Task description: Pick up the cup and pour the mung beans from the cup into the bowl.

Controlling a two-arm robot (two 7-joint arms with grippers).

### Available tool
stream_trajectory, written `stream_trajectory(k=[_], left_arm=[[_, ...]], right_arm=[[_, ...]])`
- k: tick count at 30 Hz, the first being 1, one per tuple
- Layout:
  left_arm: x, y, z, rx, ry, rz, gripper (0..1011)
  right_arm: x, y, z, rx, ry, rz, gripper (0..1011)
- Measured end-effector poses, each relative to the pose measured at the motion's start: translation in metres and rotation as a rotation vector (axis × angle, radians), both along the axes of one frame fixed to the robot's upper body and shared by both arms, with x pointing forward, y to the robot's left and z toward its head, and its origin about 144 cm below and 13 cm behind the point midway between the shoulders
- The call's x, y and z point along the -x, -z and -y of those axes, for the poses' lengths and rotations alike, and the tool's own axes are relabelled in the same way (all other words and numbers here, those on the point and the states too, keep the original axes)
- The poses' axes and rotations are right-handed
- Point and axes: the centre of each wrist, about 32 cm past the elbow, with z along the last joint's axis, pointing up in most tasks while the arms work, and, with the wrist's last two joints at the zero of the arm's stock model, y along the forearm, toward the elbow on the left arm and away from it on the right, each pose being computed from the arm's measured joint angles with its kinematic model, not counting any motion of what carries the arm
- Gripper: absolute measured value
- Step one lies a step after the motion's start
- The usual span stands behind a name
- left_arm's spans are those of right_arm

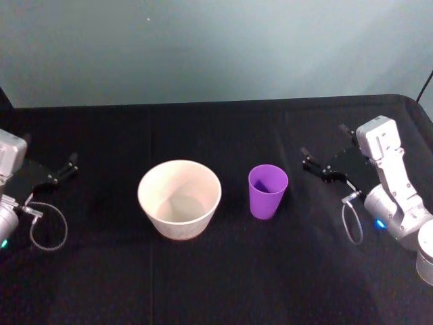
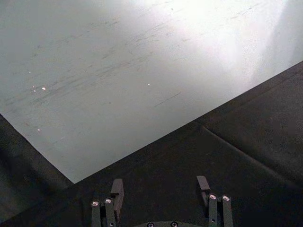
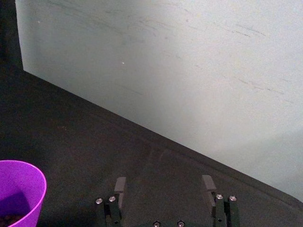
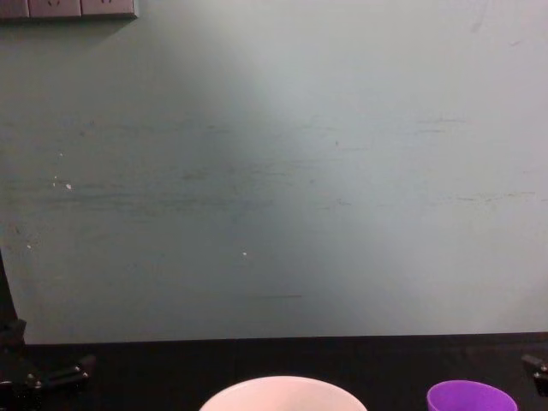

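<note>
The purple cup (image 1: 268, 191) stands upright on the black table, just right of the pale white-pink bowl (image 1: 179, 198). In the right wrist view the cup (image 3: 19, 194) shows a few mung beans (image 3: 10, 218) at its bottom. The bowl's rim (image 4: 282, 392) and the cup's rim (image 4: 471, 396) peek up in the chest view. My right gripper (image 1: 326, 158) hovers open to the right of the cup, apart from it, its fingers (image 3: 120, 187) spread with nothing between. My left gripper (image 1: 59, 172) rests open at the far left, well away from the bowl.
A black cloth covers the table (image 1: 216, 271), whose far edge meets a pale grey-green wall (image 1: 216, 47). Cable loops hang at each wrist (image 1: 47, 227). A wall socket strip (image 4: 68, 8) sits high on the wall.
</note>
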Motion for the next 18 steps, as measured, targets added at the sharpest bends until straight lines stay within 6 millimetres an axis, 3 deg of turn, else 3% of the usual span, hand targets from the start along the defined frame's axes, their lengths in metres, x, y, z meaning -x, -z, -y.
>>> stream_trajectory(k=[9,18], left_arm=[[0.0,0.0,0.0,0.0,0.0,0.0,1000],[0.0,0.0,0.0,0.0,0.0,0.0,1000]], right_arm=[[0.003,0.0,0.001,0.012,0.0,0.016,1003],[0.024,-0.001,0.008,0.028,-0.022,0.028,1003]])
